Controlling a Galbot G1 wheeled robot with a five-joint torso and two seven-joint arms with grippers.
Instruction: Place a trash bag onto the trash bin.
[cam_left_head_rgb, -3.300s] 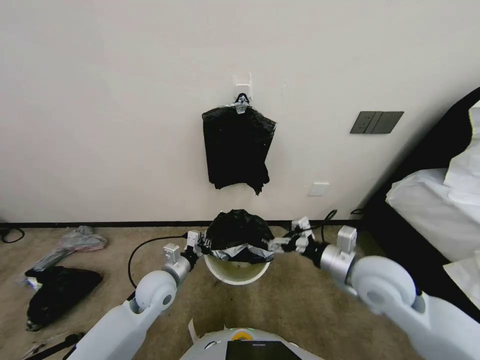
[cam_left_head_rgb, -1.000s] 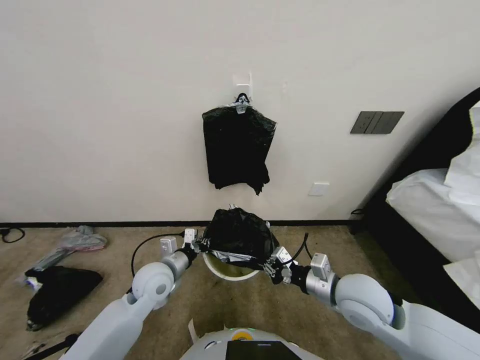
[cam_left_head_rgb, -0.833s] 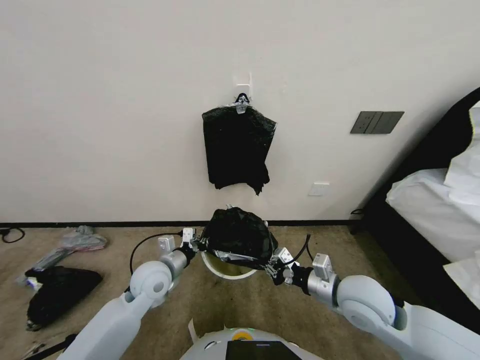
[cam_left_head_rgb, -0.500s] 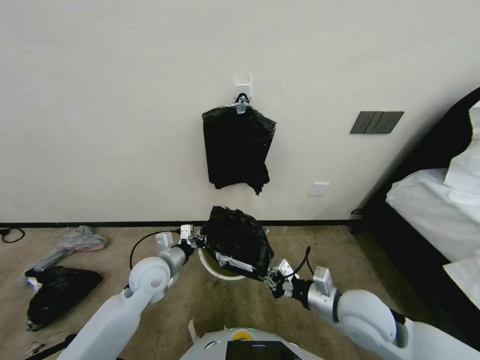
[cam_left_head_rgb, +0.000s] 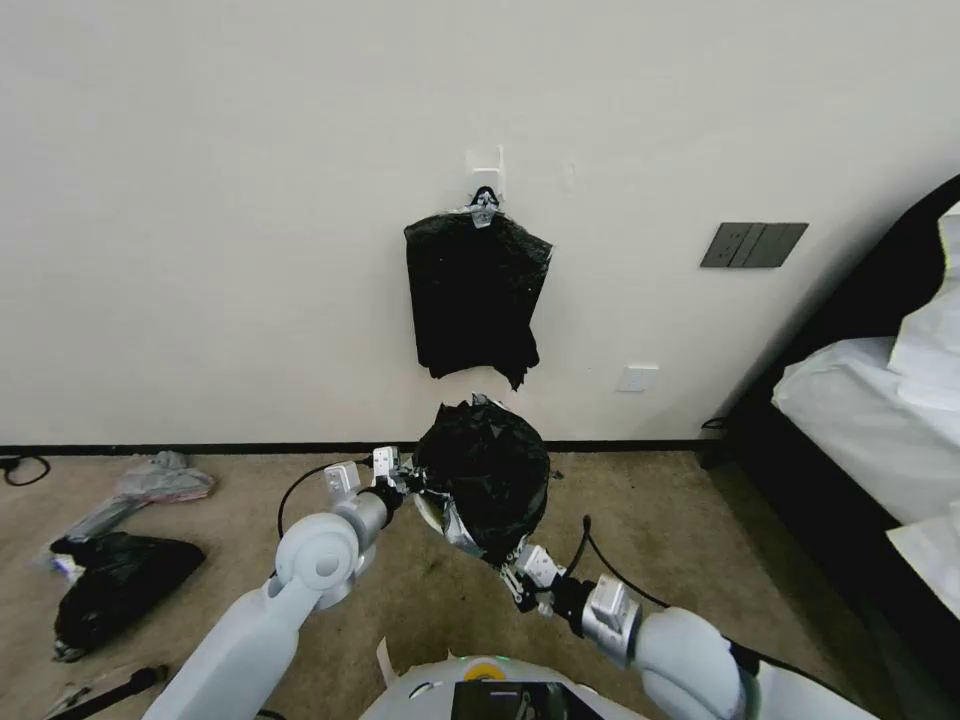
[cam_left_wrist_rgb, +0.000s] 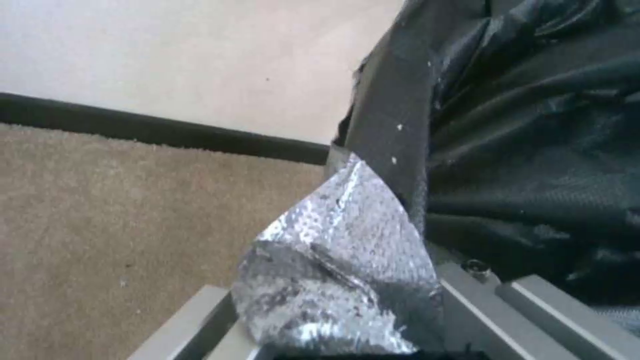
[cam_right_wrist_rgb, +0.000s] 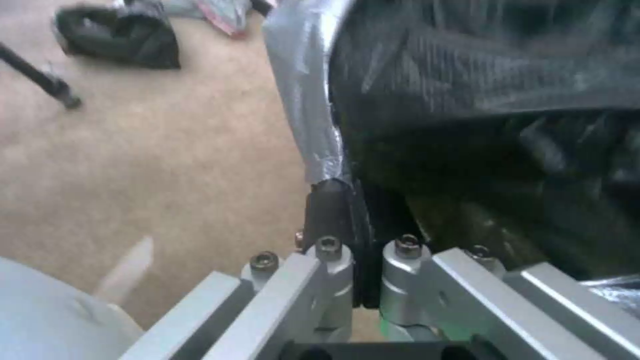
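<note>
**Gripping the bag's rim from two sides**

The right gripper (cam_left_head_rgb: 517, 577) is pinched closed on the near edge of the trash bag (cam_left_head_rgb: 487, 472); in the right wrist view its fingertips (cam_right_wrist_rgb: 331, 200) meet just below the silvery fold. The left gripper (cam_left_head_rgb: 405, 482) clamps the bag's left edge. The bag billows between them, covering the trash bin (cam_left_head_rgb: 428, 508), of which a sliver of rim shows.

Setting: bedroom | Evidence: dark-framed bed with white bedding (cam_left_head_rgb: 860, 400) at right; beige carpet floor (cam_left_head_rgb: 200, 540); plain cream wall (cam_left_head_rgb: 250, 200) bearing grey switch panel (cam_left_head_rgb: 753, 244)
</note>
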